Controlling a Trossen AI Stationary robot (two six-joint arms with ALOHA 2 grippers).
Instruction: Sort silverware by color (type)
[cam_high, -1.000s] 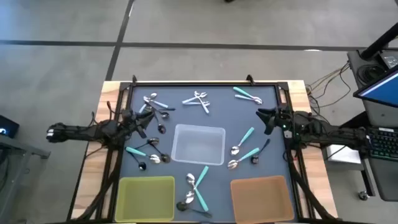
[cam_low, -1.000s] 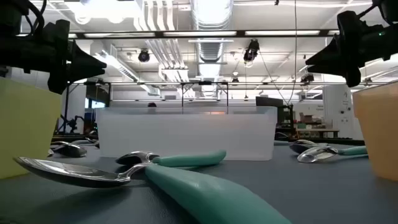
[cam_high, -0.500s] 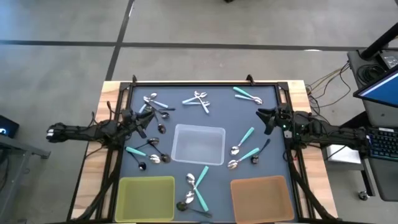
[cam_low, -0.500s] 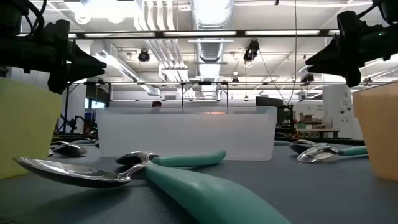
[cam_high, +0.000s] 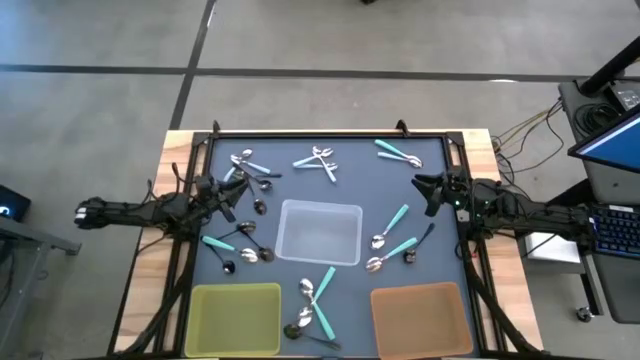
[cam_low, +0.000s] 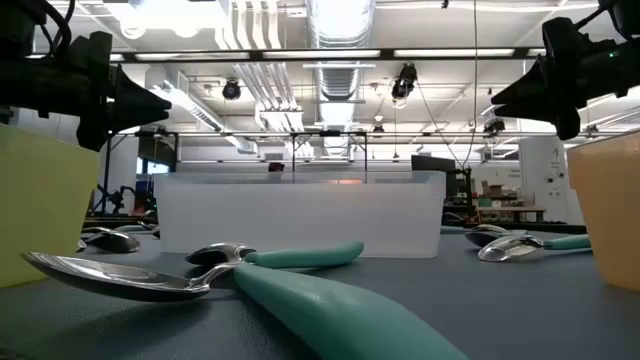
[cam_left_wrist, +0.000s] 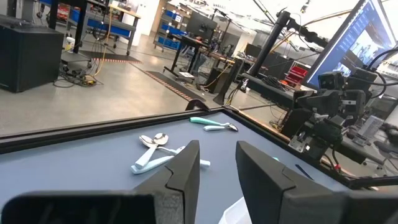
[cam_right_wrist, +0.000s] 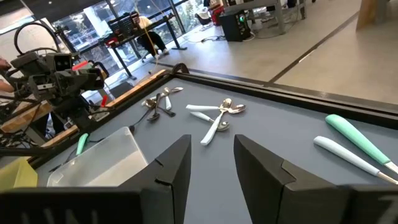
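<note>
Two arms reach level over the table's sides: left gripper (cam_high: 232, 187) and right gripper (cam_high: 420, 187), jaws apart and empty. Spoons (cam_high: 318, 160) lie scattered around the clear bin (cam_high: 320, 232), all outside it.

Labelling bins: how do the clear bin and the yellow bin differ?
The clear bin is see-through and sits mid-table; the yellow bin is tinted yellow and sits at the near edge, on the left arm's side. Spoons lie all around the clear bin, but only along two sides of the yellow bin. Both are rectangular, open-topped and hold no spoons.
</note>
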